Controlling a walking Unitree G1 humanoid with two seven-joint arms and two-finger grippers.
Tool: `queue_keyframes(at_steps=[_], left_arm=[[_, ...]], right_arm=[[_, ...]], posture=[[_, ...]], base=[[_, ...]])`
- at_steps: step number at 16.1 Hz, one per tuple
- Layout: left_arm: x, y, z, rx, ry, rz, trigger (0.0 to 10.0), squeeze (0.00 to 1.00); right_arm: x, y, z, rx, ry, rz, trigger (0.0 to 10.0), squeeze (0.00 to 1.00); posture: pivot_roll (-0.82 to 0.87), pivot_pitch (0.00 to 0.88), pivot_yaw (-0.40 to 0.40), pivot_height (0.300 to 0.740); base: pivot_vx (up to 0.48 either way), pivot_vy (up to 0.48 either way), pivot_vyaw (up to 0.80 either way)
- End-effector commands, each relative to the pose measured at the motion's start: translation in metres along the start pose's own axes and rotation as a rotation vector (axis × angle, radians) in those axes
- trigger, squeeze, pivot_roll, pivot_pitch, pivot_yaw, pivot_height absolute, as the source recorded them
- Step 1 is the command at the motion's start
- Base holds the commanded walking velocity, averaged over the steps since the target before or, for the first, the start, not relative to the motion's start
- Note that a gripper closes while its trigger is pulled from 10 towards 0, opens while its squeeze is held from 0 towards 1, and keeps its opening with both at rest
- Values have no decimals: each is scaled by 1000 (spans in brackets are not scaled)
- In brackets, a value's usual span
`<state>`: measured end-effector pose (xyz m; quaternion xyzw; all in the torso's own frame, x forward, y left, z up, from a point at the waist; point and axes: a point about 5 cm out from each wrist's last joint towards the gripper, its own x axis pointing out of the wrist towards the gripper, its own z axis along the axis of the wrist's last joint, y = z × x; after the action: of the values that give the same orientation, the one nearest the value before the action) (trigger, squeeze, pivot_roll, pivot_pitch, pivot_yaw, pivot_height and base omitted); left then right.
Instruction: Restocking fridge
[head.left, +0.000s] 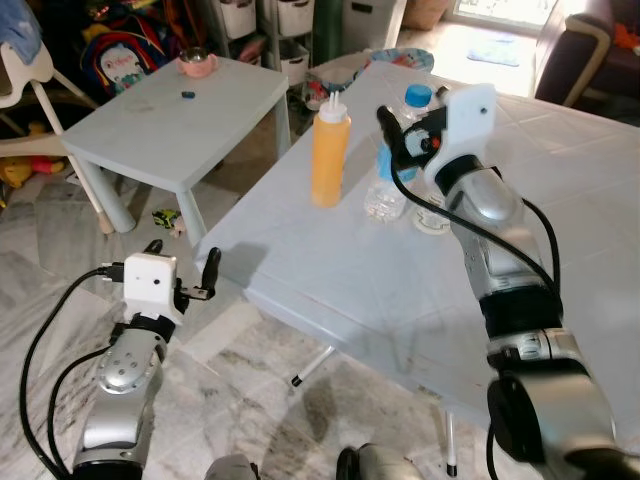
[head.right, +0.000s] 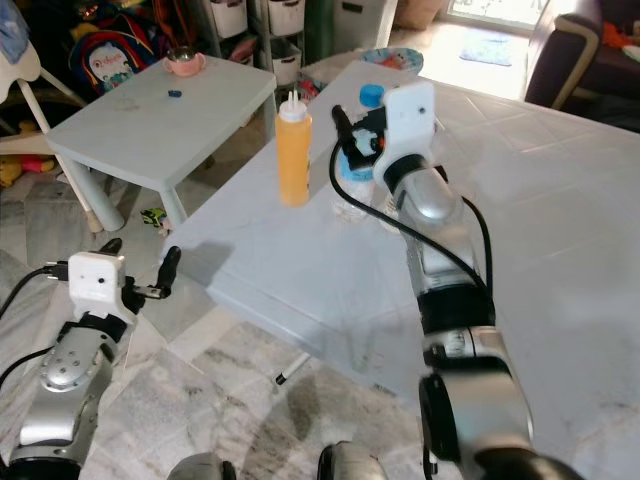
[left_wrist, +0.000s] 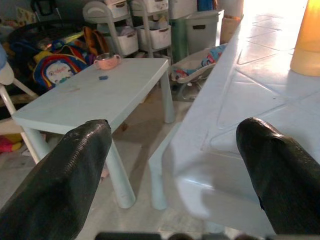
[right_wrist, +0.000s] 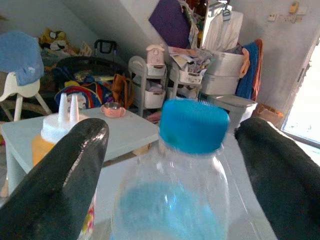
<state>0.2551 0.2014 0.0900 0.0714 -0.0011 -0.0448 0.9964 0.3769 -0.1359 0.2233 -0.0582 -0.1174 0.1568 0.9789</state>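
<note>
both arms are jointed silver metal with dark rings at the joints. each wrist carries a white boxy housing, the left gripper (head.left: 180, 265) and right gripper (head.left: 398, 135) ending in two long, glossy black fingers (left_wrist: 75, 175). black cables loop along each forearm. the left housing bears a small dark dot.
</note>
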Motion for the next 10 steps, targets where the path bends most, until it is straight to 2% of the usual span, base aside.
queue_keyframes(at_steps=[1,5,10], left_arm=[[-2,4,1,20,5,5,10000,0],[-3,4,-2,32,19,-6,10000,0],[2,6,-1,43,18,-16,10000,0]], right_arm=[[6,-3,10,-10,-29,14,0,0],[15,-7,16,-65,-19,23,0,0],[16,-9,7,-80,49,-15,0,0]], posture=[[50,56,3,740],[55,43,13,740],[53,33,22,740]], base=[[0,0,0],[0,0,0],[0,0,0]])
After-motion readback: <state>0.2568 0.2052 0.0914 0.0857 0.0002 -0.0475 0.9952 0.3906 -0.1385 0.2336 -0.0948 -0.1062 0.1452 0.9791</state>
